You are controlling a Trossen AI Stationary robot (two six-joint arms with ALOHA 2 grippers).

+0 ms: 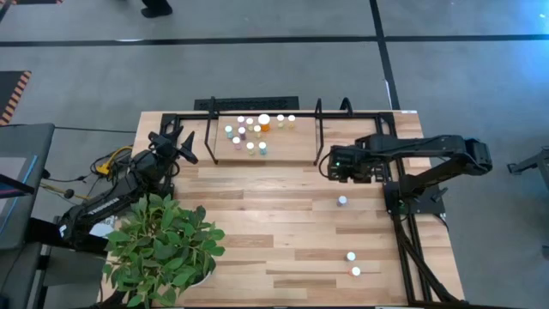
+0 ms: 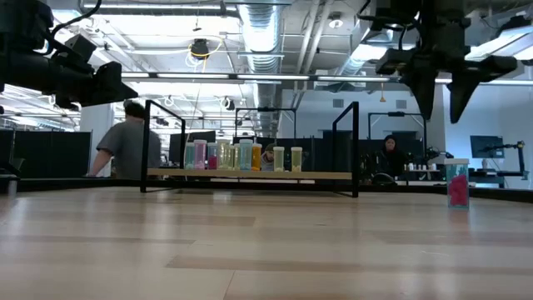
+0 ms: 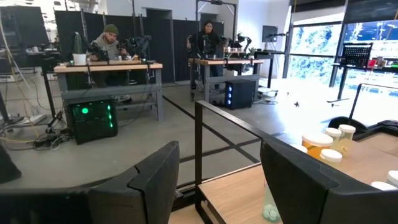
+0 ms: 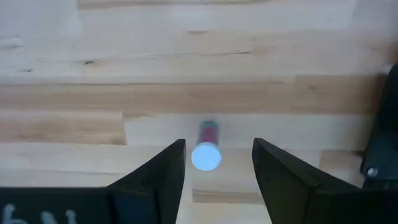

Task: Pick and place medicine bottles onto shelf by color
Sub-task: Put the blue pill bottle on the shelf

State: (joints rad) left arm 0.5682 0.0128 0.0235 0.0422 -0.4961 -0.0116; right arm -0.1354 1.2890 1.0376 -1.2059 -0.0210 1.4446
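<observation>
Several small bottles [image 1: 256, 130] with pale caps stand on the shelf's [image 1: 292, 153] wood board at the table's far side; they also show in the low view [image 2: 241, 156]. A pink bottle [image 1: 342, 201] stands upright on the tabletop; two more bottles [image 1: 352, 263] stand nearer the front right. My right gripper [image 1: 333, 163] is open and empty, up in the air by the shelf's right end [image 2: 441, 96]; its wrist view shows the pink bottle [image 4: 206, 152] below, between the fingers. My left gripper [image 1: 182, 146] is open and empty, raised by the shelf's left end.
A potted green plant [image 1: 163, 245] stands at the table's front left, over my left arm. The shelf's upright black end loops [image 1: 319, 129] rise at both ends. People sit at desks [image 3: 109, 46] in the room beyond the table.
</observation>
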